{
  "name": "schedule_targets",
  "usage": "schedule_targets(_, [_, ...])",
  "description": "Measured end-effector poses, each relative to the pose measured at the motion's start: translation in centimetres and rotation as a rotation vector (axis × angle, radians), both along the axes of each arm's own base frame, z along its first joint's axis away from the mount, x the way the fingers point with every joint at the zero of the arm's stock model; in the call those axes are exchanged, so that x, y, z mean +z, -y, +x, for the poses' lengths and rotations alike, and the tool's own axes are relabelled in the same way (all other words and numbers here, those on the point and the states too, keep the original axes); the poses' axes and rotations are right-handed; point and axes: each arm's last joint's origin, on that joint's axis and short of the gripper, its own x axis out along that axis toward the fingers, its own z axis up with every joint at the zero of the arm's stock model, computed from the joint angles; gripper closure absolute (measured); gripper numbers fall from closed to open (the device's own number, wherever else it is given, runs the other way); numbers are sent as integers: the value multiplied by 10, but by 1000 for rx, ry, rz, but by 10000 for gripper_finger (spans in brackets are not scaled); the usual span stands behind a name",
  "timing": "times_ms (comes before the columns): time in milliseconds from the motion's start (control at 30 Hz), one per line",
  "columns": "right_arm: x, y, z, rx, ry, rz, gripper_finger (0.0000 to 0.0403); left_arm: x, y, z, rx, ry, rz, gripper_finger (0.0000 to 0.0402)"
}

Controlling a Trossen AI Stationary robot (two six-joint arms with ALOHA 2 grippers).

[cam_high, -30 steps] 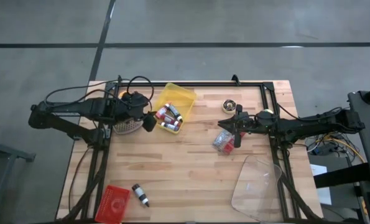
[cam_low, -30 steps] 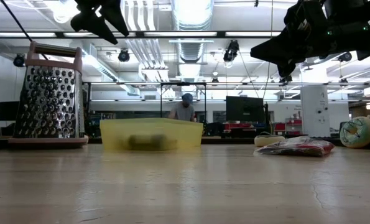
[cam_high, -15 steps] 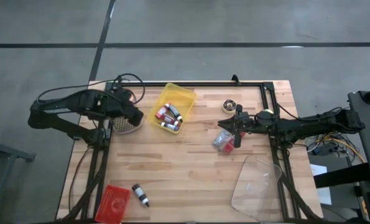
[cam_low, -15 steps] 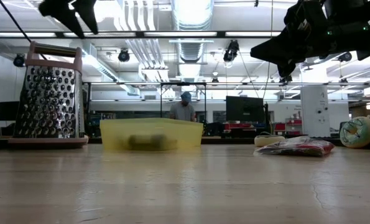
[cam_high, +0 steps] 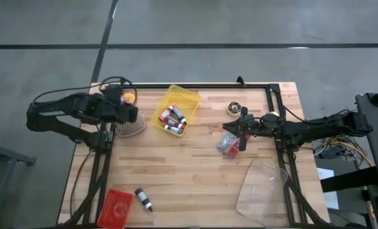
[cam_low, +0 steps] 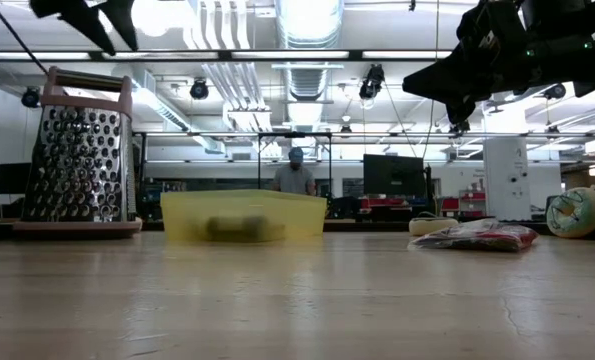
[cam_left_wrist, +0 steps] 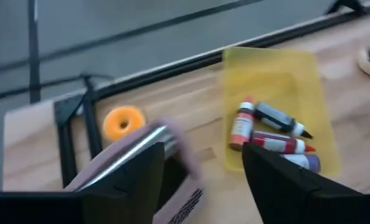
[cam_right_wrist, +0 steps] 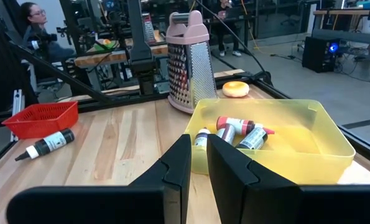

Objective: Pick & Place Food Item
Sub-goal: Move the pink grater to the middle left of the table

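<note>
An orange ring-shaped food item (cam_high: 129, 97) lies on the table's far left corner, also in the left wrist view (cam_left_wrist: 123, 122). My left gripper (cam_high: 133, 115) hovers open above the metal grater (cam_high: 131, 128), slanting down, with the grater's pink top (cam_left_wrist: 172, 147) below its fingers. A yellow bin (cam_high: 175, 110) holding several small bottles (cam_left_wrist: 268, 134) sits right of it. My right gripper (cam_high: 232, 127) hangs shut and level over the table's right half, above a red and silver packet (cam_high: 227, 145), holding nothing.
A tape roll (cam_high: 234, 108) lies at the far right. A clear plastic lid (cam_high: 262, 189) lies at the near right. A red basket (cam_high: 115, 207) and a dark bottle (cam_high: 143, 198) sit at the near left. Bare wood spans the middle. A person stands in the room behind (cam_low: 295, 176).
My left gripper has drawn back from the yellow bin toward the table's left edge, rising and rolling as it went; it now hangs over the grater. The bottles stay in the bin.
</note>
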Motion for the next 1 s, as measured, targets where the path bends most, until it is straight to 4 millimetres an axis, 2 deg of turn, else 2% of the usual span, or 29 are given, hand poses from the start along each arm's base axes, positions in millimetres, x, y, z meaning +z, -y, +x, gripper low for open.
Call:
schedule_targets(200, [0, 0, 0, 0, 0, 0, 355, 11, -18, -26, 117, 41, 0, 206])
schedule_targets(367, [0, 0, 0, 0, 0, 0, 355, 25, -33, -35, 183, 84, -26, 207])
schedule_targets(533, [0, 0, 0, 0, 0, 0, 355, 17, -55, -34, 255, 40, -138, 207])
schedule_targets(667, [0, 0, 0, 0, 0, 0, 355, 12, -82, -33, 231, 21, -250, 207])
schedule_targets(833, [0, 0, 0, 0, 0, 0, 355, 3, -118, -43, 245, 48, -380, 207])
schedule_targets(1000, [0, 0, 0, 0, 0, 0, 355, -14, -144, -54, 285, 91, -526, 207])
